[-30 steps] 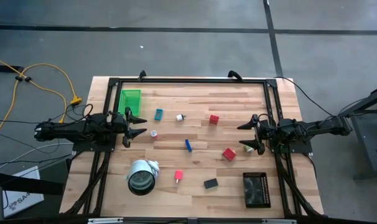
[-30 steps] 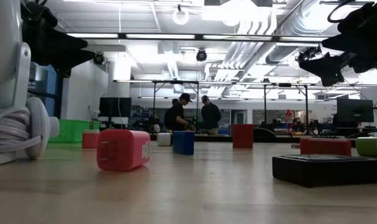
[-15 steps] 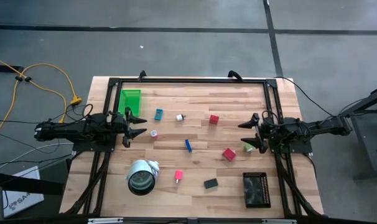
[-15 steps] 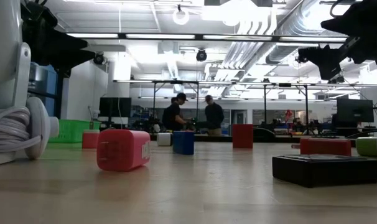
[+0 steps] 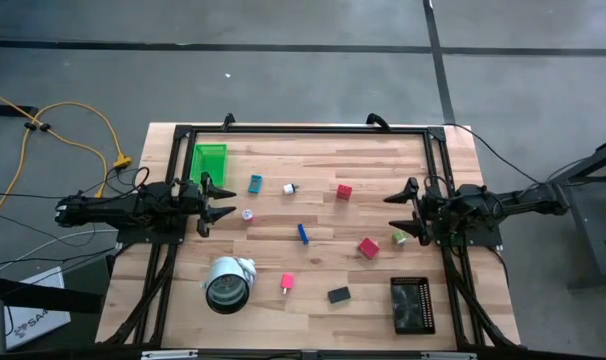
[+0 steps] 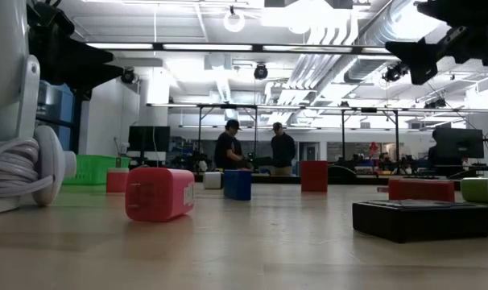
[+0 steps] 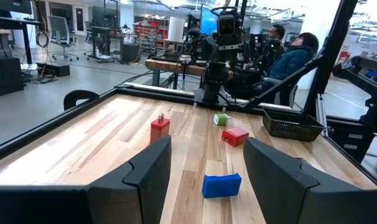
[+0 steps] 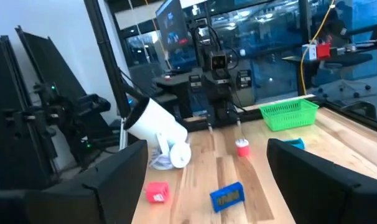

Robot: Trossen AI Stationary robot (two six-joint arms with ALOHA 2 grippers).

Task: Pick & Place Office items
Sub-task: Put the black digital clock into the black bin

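Left gripper waits at the table's left edge near the green tray, fingers spread, empty. Right gripper hovers at the right edge, fingers spread wide, empty, just beside the green cylinder. Items lie scattered on the table: red blocks, blue bit, teal bit, black block. White cylinder lies front left, black tray front right.

floor: grey concrete | ceiling: strip lights | back: two people
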